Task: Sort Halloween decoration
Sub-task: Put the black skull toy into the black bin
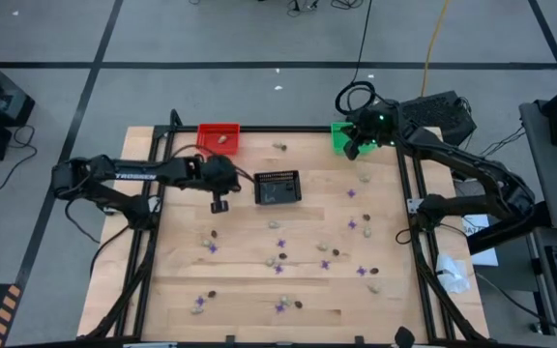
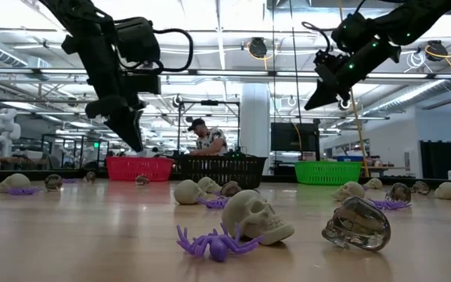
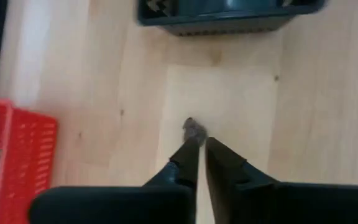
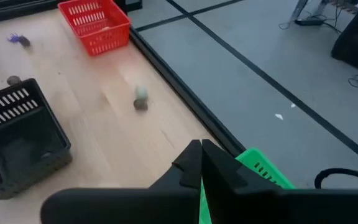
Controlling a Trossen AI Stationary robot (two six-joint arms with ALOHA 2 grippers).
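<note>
Halloween decoration lies scattered over the wooden table: purple spiders (image 1: 351,224), beige skulls (image 2: 257,215) and dark glassy skulls (image 2: 358,223). My left gripper (image 1: 219,204) hangs high above the table between the red basket (image 1: 219,137) and the black basket (image 1: 278,187), and is nearly shut on nothing. My right gripper (image 1: 354,150) is raised over the green basket (image 1: 339,135) at the far right, shut, with nothing between its fingers (image 4: 191,155). My left gripper has a small dark trinket (image 3: 194,127) below its two fingers, beyond their very ends. The fingers slant steeply down toward the table. The trinket lies on the wood.
The red and green baskets stand along the far edge, the black one nearer, and a beige piece lies in the red one (image 1: 222,139). Two loose pieces (image 4: 140,99) lie between the red and green baskets. Most trinkets lie on the table's middle and near half. A person (image 2: 206,139) shows beyond the table.
</note>
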